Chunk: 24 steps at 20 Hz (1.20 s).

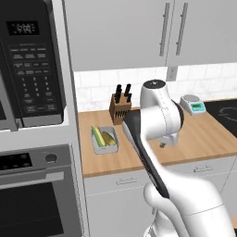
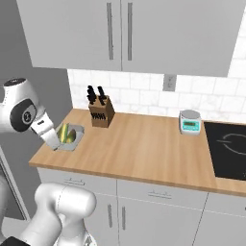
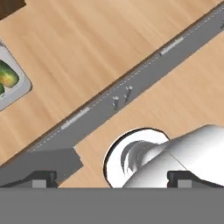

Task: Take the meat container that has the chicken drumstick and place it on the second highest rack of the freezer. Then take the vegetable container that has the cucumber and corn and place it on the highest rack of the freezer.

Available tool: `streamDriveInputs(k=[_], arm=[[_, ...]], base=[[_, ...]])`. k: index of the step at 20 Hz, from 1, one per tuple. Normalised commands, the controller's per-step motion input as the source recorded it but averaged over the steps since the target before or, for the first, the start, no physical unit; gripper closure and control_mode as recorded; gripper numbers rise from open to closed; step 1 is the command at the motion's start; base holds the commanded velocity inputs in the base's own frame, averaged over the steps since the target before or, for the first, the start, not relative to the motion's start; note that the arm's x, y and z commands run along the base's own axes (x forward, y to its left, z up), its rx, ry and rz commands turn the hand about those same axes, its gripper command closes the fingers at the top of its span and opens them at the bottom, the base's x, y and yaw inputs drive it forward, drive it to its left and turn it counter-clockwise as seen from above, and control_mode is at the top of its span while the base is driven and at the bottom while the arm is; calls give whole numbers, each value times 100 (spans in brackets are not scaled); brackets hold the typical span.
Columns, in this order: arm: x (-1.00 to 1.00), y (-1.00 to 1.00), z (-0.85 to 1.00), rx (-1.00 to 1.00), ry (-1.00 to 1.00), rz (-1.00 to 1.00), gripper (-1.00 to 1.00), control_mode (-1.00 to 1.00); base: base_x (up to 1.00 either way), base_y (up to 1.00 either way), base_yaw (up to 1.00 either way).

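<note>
A grey vegetable container point(image 1: 104, 139) with a cucumber and a corn cob sits on the wooden counter near its left end, in front of the knife block. The same container point(image 2: 70, 136) shows just behind my hand in the right base view, and its corner point(image 3: 9, 83) reaches into the hand view at the left edge. My gripper point(image 3: 113, 178) hangs above the counter's front edge, to the right of the container and pointing down. It is open, fingertips point(image 3: 42, 177) far apart and nothing between them.
A knife block point(image 1: 121, 109) stands at the back of the counter point(image 1: 194, 139). A small kitchen scale point(image 1: 193, 104) sits further right, beside a black cooktop point(image 2: 228, 149). A microwave point(image 1: 28, 65) and an oven point(image 1: 37, 199) fill the tall unit at left. Drawers run below the counter.
</note>
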Motion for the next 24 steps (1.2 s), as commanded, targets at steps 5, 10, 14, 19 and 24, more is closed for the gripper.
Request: streamDriveInputs(k=[5, 10, 14, 19, 24], arm=[[35, 3, -44, 18, 0, -59, -100, -100], [37, 41, -25, 7, -2, -44, -100, -100], [53, 43, -16, 2, -2, -27, -100, -100], [45, 2, -12, 13, -2, -12, -100, -100], [30, 2, -26, 3, -1, 0, -100, -100]], base=[[0, 0, 0], [0, 0, 0], [0, 0, 0], [0, 0, 0], [0, 0, 0]])
